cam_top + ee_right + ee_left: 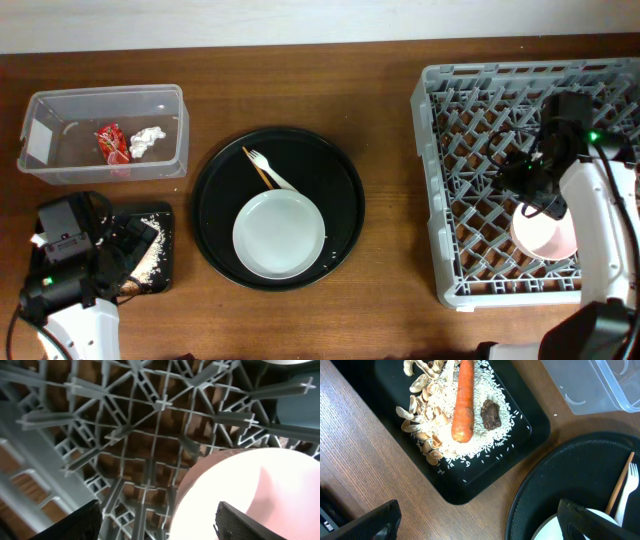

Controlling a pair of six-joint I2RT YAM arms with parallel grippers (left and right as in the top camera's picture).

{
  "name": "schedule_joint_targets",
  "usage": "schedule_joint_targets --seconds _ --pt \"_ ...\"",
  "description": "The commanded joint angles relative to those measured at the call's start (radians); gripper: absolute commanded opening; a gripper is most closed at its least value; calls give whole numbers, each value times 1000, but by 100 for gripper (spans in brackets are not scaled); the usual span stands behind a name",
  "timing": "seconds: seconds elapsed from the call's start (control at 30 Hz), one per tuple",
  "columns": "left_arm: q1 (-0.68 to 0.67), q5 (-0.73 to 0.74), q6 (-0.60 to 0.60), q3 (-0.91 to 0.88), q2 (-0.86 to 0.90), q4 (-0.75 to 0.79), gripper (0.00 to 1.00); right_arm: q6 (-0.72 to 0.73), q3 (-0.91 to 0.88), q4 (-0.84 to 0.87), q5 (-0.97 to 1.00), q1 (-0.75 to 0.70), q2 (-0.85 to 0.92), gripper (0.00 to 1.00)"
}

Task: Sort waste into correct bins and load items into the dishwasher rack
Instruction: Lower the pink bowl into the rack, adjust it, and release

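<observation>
The shallow black tray (520, 440) holds white rice (440, 415), pale beige strips (420, 405), an orange carrot (463, 400) and a dark brown lump (491, 414). My left gripper (480, 525) is open and empty, just in front of that tray's corner (160, 275). The clear tub (60, 170) holds the red wrapper (110, 142) and the white tissue (147, 141). The grey plate (278, 235) and white fork (268, 168) lie on the round black tray (340, 190). My right gripper (160, 522) is open over the grey rack (460, 130), beside the upturned white cup (250, 495).
A thin wooden stick (256, 167) lies beside the fork on the round tray. The right arm (590, 200) covers part of the rack. The clear tub's corner (600, 385) shows in the left wrist view. Bare wood table lies between the round tray and the rack.
</observation>
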Motion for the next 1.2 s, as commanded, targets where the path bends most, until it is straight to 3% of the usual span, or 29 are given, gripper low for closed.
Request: schedule_joint_targets --seconds 0.0,0.33,0.5,0.63,0.73,0.87,0.97,1.17 --pt "5 -8 -10 18 -8 2 99 33 -9 -13 50 5 48 75" --pt "5 -8 -10 18 -8 2 99 39 -67 -18 50 4 66 68" --pt "5 -8 -10 18 -8 2 99 39 -97 -6 50 5 66 46" --pt "5 -8 -10 18 -8 2 99 39 -95 -10 49 4 64 12" --pt "5 -8 -10 18 -8 2 99 39 -82 -24 45 4 51 4" --pt "5 -7 -10 18 -8 2 99 38 -12 -70 23 3 9 4" --pt "5 -7 -10 18 -8 2 99 10 50 -79 -99 -15 -43 4" --pt "5 -7 -10 18 -8 2 99 -187 55 -39 -513 -127 -106 4"
